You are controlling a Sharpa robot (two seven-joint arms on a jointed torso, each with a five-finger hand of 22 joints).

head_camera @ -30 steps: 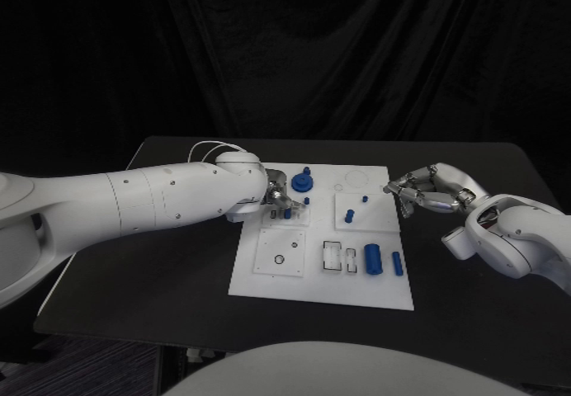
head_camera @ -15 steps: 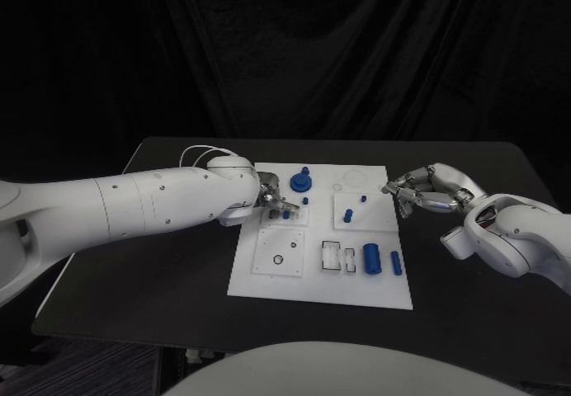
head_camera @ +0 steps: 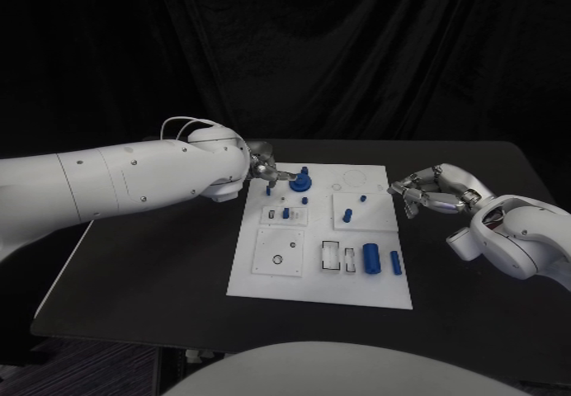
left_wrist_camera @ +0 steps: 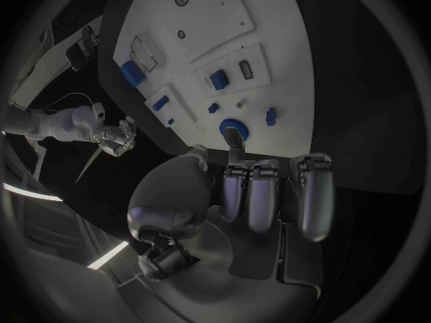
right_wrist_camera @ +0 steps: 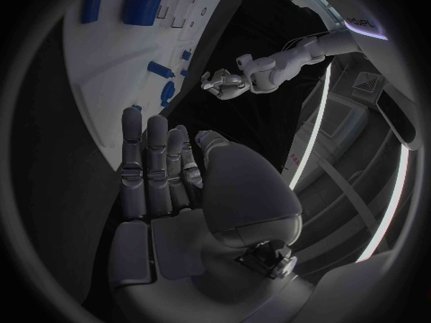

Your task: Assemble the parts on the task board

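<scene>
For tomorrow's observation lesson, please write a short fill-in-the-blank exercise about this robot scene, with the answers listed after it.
1. The task board is coloured ____.
2. The table under the board is coloured ____.
3. The small parts such as the large cylinder are coloured ____.
4. The hand nearest the round knob is the robot's ____ hand.

Answers: white; black; blue; left

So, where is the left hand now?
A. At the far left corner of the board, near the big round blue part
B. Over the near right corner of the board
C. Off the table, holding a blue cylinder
A: the left hand is at the far left corner of the board, beside the big round blue part.
</scene>
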